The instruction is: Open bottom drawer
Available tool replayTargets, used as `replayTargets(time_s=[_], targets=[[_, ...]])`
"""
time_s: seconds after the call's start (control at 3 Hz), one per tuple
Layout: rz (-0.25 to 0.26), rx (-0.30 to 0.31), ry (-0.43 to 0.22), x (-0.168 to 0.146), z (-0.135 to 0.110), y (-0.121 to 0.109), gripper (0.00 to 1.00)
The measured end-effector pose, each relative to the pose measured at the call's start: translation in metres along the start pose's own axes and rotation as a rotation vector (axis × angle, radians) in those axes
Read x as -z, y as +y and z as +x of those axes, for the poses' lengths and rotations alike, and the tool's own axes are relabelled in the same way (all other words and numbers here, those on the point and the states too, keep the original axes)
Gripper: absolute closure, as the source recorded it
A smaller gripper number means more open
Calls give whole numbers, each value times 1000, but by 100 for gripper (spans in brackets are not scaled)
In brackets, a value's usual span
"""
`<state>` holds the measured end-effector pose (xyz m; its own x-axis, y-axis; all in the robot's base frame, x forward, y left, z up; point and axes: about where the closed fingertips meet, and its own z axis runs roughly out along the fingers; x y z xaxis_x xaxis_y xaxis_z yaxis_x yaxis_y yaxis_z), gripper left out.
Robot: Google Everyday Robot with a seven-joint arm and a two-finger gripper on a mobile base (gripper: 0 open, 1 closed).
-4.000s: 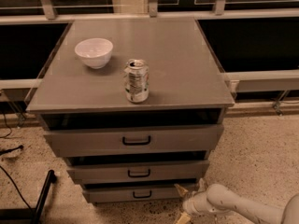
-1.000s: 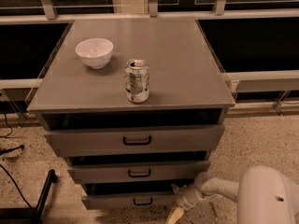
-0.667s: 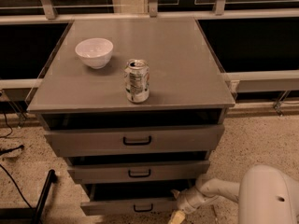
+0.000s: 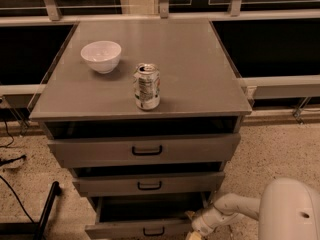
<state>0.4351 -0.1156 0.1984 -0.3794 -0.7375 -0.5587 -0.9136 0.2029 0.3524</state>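
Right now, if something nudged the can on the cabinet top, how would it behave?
The can stands upright, tall and narrow, so it would probably tip rather than slide; being round, it could roll. The gripper is low beside the right end of the bottom drawer, far from the can.

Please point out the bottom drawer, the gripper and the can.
bottom drawer (image 4: pixel 117 229): camera view, on its grey front, left of the handle.
gripper (image 4: pixel 199 226): camera view, at the drawer's right front corner.
can (image 4: pixel 147 88): camera view, on its side wall.

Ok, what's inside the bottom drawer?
The bottom drawer shows nothing in its exposed part; its rear is hidden under the middle drawer. The gripper sits at its right front corner.
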Motion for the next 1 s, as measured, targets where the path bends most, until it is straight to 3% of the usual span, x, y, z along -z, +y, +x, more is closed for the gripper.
replayTargets(time_s=[0.33, 0.67, 1.0], targets=[[0, 0, 0, 1, -1, 1, 0], [-11, -48, -31, 12, 17, 29, 0], [26, -65, -104, 31, 33, 63, 0]])
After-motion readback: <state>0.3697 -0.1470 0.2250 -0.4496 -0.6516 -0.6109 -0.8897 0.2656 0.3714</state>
